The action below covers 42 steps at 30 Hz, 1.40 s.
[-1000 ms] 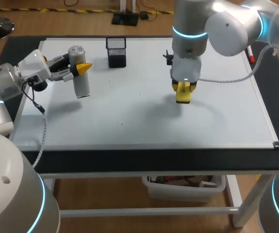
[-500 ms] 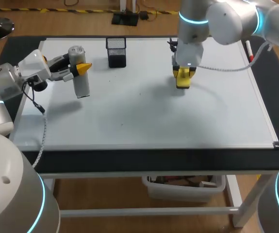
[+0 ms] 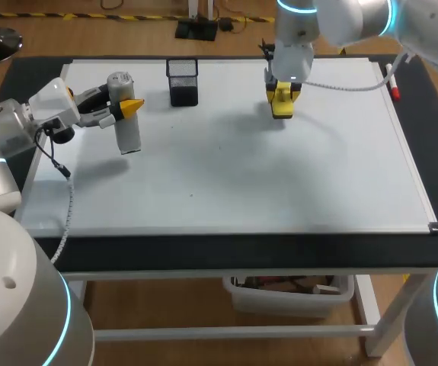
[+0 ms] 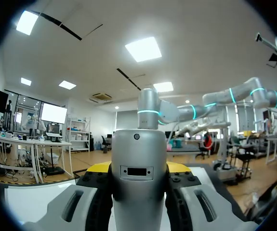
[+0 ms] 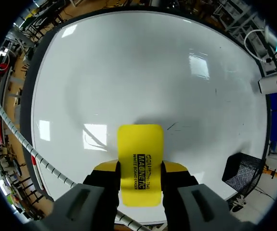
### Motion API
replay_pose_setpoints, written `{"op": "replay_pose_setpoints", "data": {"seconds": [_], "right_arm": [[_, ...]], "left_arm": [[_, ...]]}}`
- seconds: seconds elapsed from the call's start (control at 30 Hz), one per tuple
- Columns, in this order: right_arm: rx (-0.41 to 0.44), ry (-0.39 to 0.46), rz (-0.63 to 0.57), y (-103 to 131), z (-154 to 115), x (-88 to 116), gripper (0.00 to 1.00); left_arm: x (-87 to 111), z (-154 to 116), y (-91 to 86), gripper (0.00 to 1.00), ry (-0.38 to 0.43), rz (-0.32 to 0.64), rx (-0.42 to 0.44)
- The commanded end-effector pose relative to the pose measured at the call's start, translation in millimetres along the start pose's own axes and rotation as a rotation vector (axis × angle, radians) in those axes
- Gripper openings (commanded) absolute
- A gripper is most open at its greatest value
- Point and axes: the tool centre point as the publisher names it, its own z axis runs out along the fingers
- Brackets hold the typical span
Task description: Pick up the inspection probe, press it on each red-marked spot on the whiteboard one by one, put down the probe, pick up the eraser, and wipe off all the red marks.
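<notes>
Two grippers, both loaded: left gripper [image 3: 131, 107] clamps the probe [image 4: 138, 163] upright over the table's [image 3: 203, 245] far-left corner, likely parked clear; right gripper [image 5: 139, 167] grips the eraser [image 5: 139, 142].
Eraser: near far edge, face toward whiteboard [image 3: 241, 175] for wiping; contact unclear.
Marks: no red visible.
Room: mesh cup [image 3: 182, 81] on far edge; wide board toward near edge.

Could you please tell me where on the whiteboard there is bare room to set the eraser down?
The whiteboard is bare across its near half, from below the probe to the right edge. The far strip is bare too, except for the mesh cup.
</notes>
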Motion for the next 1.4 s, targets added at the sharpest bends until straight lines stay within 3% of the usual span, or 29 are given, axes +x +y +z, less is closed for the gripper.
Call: {"op": "replay_pose_setpoints", "data": {"seconds": [0.03, 0.6, 1.07, 1.1, 1.13, 1.17, 1.2, 1.4], "right_arm": [[-0.067, 0.004, -0.002, -22, 7, -3, 0.0], [-0.064, 0.009, -0.005, -43, 22, -14, 0.0], [-0.073, 0.014, 0.018, -51, 29, -12, 0.0], [-0.072, 0.013, 0.018, -51, 29, -12, 0.19], [-0.071, 0.012, 0.018, -51, 28, -12, 0.45], [-0.068, 0.008, 0.021, -51, 27, -11, 0.93], [-0.065, 0.005, 0.027, -52, 26, -10, 1.0], [-0.04, -0.033, 0.087, -49, 15, 0, 1.0]], "left_arm": [[-0.1, 0, -0.7, 0.0, 0.001, 0.001, 0.001], [-0.1, 0, -0.7, 0.0, 0.001, 0.001, 0.001], [-0.1, 0, -0.7, 0.0, 0.001, 0.001, 0.001], [-0.1, 0, -0.7, 0.0, 0.001, 0.001, 0.001], [-0.1, 0, -0.7, 0.0, 0.001, 0.001, 0.001], [-0.1, 0, -0.7, 0.0, 0.001, 0.001, 0.001], [-0.1, 0, -0.7, 0.0, 0.001, 0.001, 0.001], [-0.1, 0, -0.7, 0.0, 0.001, 0.001, 0.001]]}}
